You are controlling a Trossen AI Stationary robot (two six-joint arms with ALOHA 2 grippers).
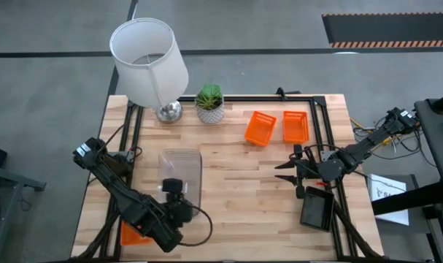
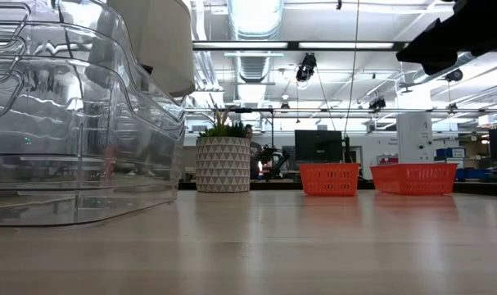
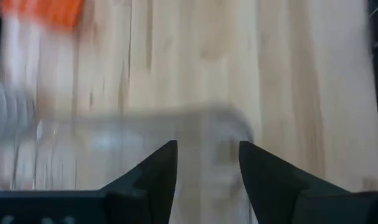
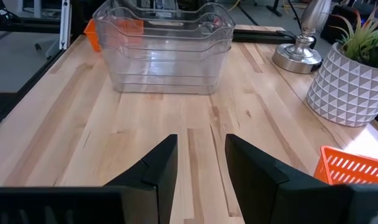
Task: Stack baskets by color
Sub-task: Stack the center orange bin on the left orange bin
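- Clear baskets (image 1: 181, 175) sit stacked under my left fingers (image 3: 204, 163), which are parted and empty.
- Right fingers (image 4: 201, 155) hang open, farther off.

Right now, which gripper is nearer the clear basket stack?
Left. The left gripper sits open at the edge of the clear basket stack. The right gripper hovers well off to its side, near the black basket.

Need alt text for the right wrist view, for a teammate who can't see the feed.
A stack of clear baskets sits on the wooden table, straight ahead of the right hand, whose two dark fingers are parted and hold nothing. An orange basket shows at one edge, beside a white plant pot and a silver lamp base.
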